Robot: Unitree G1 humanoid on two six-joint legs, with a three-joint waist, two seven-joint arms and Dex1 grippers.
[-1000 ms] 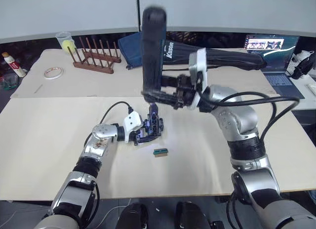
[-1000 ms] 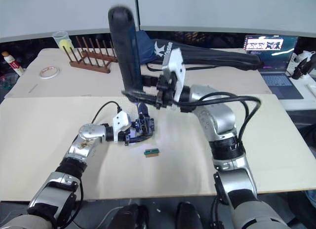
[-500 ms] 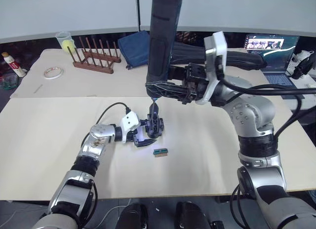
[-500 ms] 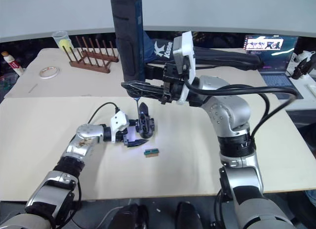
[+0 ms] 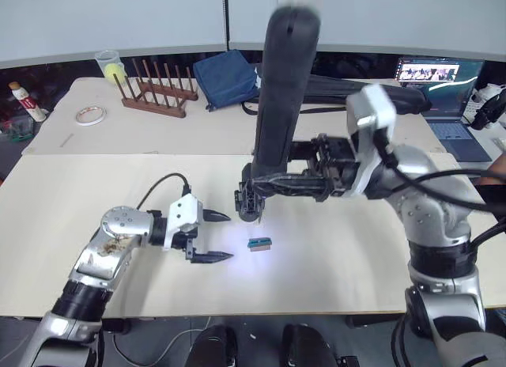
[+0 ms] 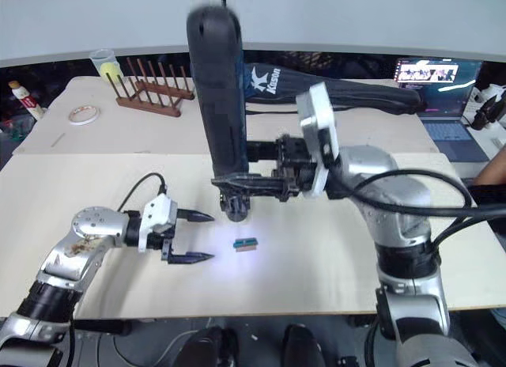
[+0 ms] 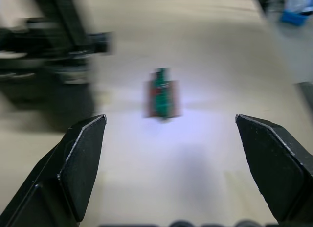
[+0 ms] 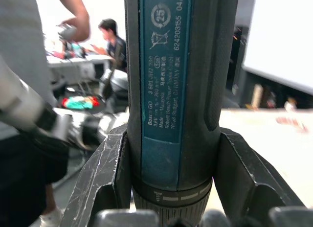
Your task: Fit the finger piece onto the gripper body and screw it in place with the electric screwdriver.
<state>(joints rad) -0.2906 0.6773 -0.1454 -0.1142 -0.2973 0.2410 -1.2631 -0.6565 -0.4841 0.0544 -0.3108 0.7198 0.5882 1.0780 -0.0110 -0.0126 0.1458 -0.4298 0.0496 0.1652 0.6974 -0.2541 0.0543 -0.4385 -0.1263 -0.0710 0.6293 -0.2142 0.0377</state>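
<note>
My right fingers (image 5: 273, 187) clamp the electric screwdriver (image 5: 281, 98), upright over mid-counter (image 5: 332, 256), with the gripper body (image 5: 250, 202) at its lower end. My left fingers (image 5: 215, 236) are spread, empty, left of the small green-and-brown block (image 5: 258, 244).

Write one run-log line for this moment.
left gripper: open, empty | right gripper: holds electric screwdriver upright | gripper body: under screwdriver
</note>
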